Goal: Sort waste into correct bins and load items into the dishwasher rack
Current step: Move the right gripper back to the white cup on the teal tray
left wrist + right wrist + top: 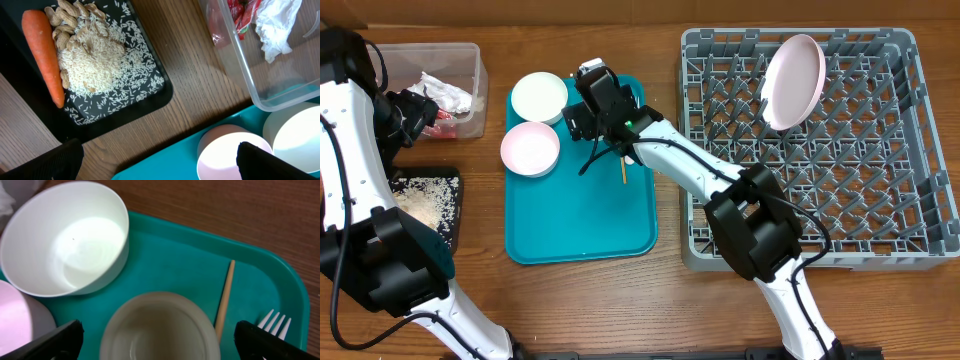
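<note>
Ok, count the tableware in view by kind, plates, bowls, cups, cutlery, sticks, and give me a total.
Plates: 1, the plate in the rack
Bowls: 2, the white bowl and the pinkish bowl on the teal tray
Cups: 1, the cup
Forks: 1, the fork
Sticks: 1, the wooden stick
Total: 6

Wooden table (620, 310) holds clear tub (470, 52), teal tray (580, 220), rack (880, 258), apparently a black tray (160, 95).

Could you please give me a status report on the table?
Both jaws open, empty. Right over round white cup on flat teal tray. Thin wooden stick close beside cup.
</note>
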